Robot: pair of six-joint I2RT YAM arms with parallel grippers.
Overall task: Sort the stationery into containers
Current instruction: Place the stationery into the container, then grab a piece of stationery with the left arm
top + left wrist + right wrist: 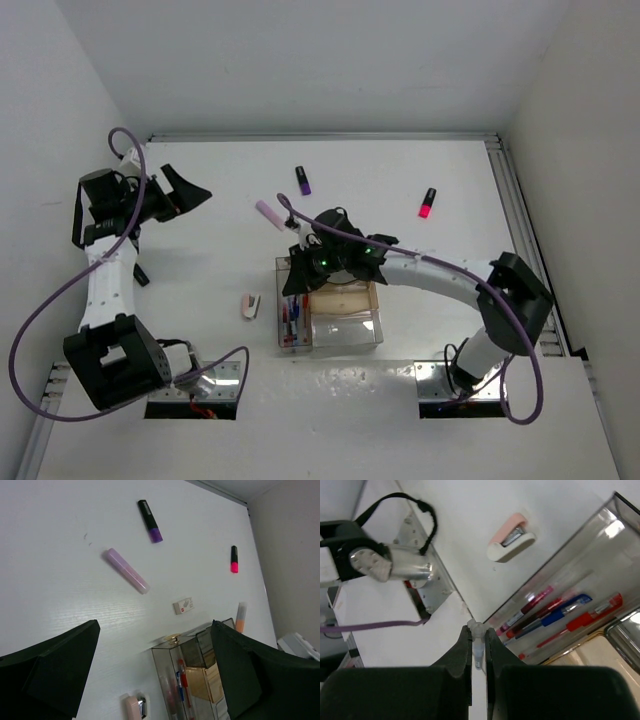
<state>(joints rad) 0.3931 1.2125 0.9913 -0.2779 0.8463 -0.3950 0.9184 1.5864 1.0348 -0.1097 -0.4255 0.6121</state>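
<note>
1. The left gripper (188, 187), one, has its jaws spread wide with nothing between them. It is held above the left part of the table (400, 165), well apart from the trays
2. The right gripper (478, 632), one, has its fingers pressed together, pinching a thin pale stick (478, 655); what that stick is I cannot tell. It hangs over the far end of the long narrow tray (291, 325)
3. Containers: four, clustered at the near middle. They are the long narrow tray on the left, one grey tray (196, 652), one amber tray (345, 297) and one clear tray (347, 330)
4. The pens (570, 611), red, blue and pink, lie lengthwise inside the long narrow tray; their exact count I cannot tell
5. Highlighters loose on the table: four. One purple highlighter (302, 181) and one pink highlighter (427, 203) lie far from the trays; one orange highlighter (241, 617) lies just beside them; one more lies at the far left, by the left arm
6. One pale pink marker (270, 214) lies beyond the trays
7. One white eraser (183, 605) lies between that marker and the trays
8. One pink-and-white piece (250, 305) lies left of the long narrow tray, apart from it
</note>
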